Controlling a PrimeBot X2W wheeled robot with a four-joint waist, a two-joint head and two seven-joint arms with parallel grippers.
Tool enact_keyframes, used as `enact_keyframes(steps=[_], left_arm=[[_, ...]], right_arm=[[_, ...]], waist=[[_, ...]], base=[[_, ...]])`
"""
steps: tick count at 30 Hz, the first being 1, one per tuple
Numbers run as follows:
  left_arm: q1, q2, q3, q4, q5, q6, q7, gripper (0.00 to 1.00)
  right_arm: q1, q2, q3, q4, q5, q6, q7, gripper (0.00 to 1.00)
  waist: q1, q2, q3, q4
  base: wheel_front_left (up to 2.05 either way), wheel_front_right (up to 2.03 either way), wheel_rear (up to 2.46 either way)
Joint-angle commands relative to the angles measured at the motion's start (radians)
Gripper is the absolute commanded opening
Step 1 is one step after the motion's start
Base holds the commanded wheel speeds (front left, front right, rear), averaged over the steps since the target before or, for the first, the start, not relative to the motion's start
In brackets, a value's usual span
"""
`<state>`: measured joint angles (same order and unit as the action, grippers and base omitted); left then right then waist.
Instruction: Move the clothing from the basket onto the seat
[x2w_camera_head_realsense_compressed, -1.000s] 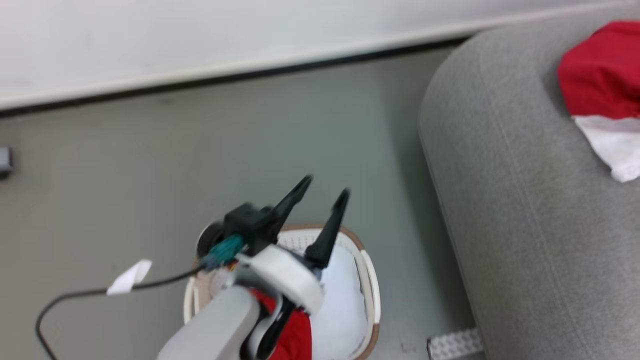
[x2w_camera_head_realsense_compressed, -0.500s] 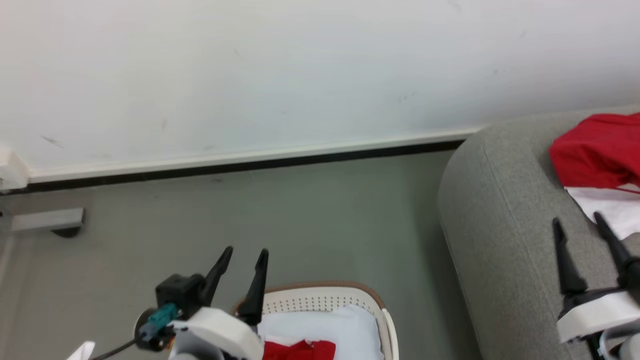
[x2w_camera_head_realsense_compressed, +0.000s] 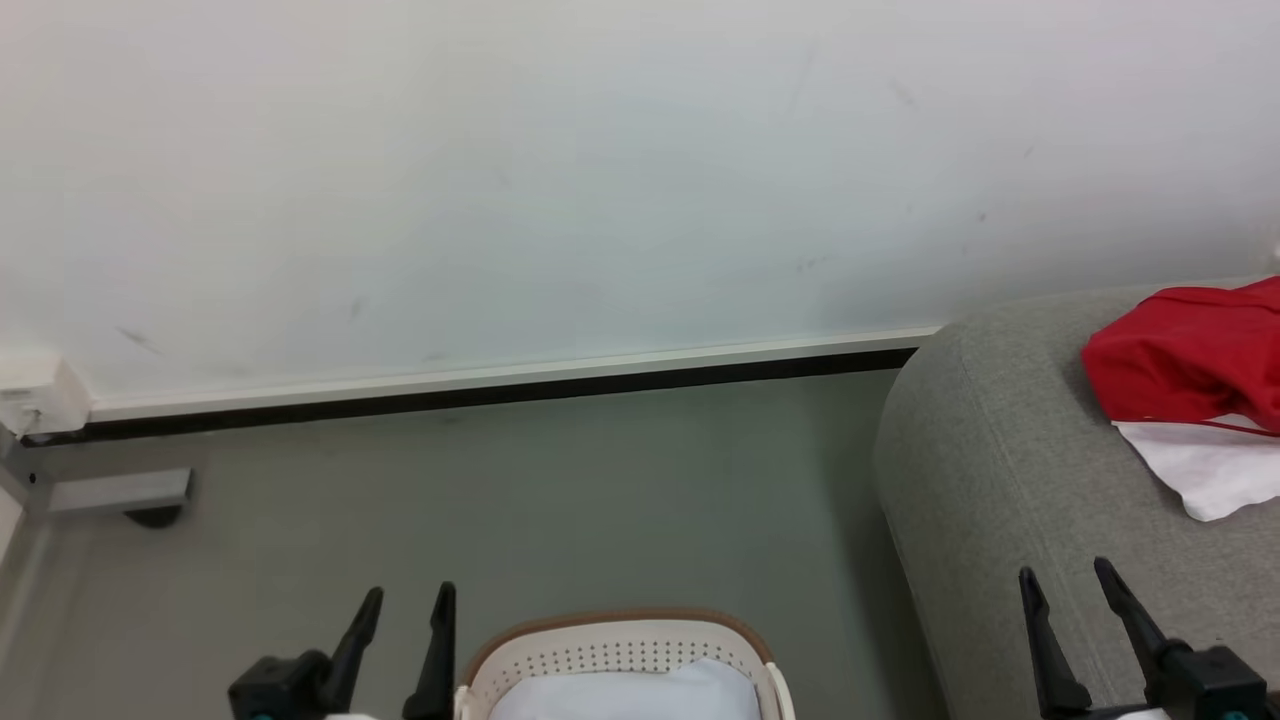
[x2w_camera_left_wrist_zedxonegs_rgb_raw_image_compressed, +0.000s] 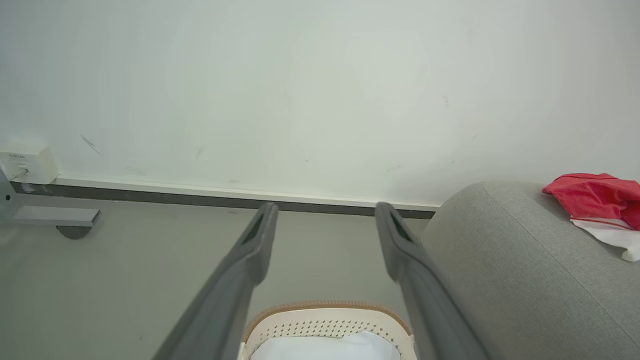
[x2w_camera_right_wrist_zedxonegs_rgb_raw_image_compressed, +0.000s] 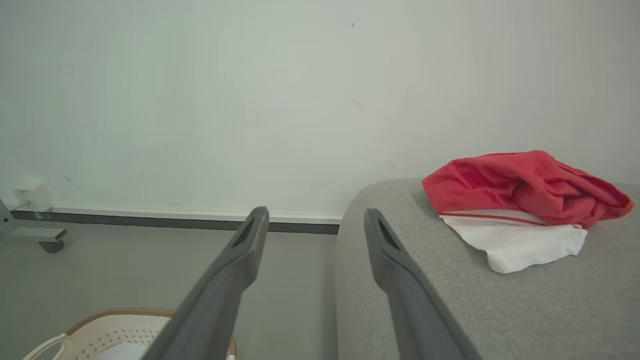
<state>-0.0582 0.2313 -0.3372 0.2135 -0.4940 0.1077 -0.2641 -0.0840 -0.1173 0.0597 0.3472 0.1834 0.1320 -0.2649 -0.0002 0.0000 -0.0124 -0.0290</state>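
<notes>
A red garment (x2w_camera_head_realsense_compressed: 1185, 360) with a white panel edged in red lies on the grey sofa seat (x2w_camera_head_realsense_compressed: 1000, 470), at the right of the head view; it also shows in the right wrist view (x2w_camera_right_wrist_zedxonegs_rgb_raw_image_compressed: 520, 187) and the left wrist view (x2w_camera_left_wrist_zedxonegs_rgb_raw_image_compressed: 595, 196). The cream basket (x2w_camera_head_realsense_compressed: 620, 650) with a brown rim stands on the floor at the bottom centre, a pale sheet (x2w_camera_head_realsense_compressed: 625, 695) showing inside it. My left gripper (x2w_camera_head_realsense_compressed: 405, 605) is open, just left of the basket. My right gripper (x2w_camera_head_realsense_compressed: 1065, 580) is open over the sofa's front part. Both hold nothing.
A white wall with a dark skirting strip (x2w_camera_head_realsense_compressed: 480, 395) runs behind the grey floor (x2w_camera_head_realsense_compressed: 550, 500). A grey bracket with a dark foot (x2w_camera_head_realsense_compressed: 120, 495) and a small white box (x2w_camera_head_realsense_compressed: 35, 395) sit at the far left by the wall.
The head camera has tilted up, so the wall now takes more of the picture. Both grippers sit lower in view and stay open; the red fabric in the basket is out of frame.
</notes>
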Motion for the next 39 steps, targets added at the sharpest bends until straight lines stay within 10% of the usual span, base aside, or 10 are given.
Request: enact_keyframes(steps=[1,23,39], left_arm=[[0.023,-0.006,0.019,-0.004,0.022,-0.011,0.0,1.0],[0.066,-0.084,0.127,0.061,0.153,-0.123,0.001,1.0],[-0.046,-0.008,-0.058,0.126,0.252,-0.182,0.367,1.0]], right_arm=[[0.021,0.007,-0.009,0.001,-0.004,-0.003,0.001,1.0],[0.021,0.013,-0.004,0.004,-0.001,-0.003,0.001,1.0],[-0.035,0.0,0.025,-0.038,0.03,-0.003,0.001,1.0]], waist=[[0.0002,0.0,-0.006,-0.005],[0.0002,0.0,0.008,-0.039],[0.0002,0.0,0.097,-0.164]], base=[[0.0,0.0,0.0],[0.0,0.0,0.0],[0.0,0.0,0.0]])
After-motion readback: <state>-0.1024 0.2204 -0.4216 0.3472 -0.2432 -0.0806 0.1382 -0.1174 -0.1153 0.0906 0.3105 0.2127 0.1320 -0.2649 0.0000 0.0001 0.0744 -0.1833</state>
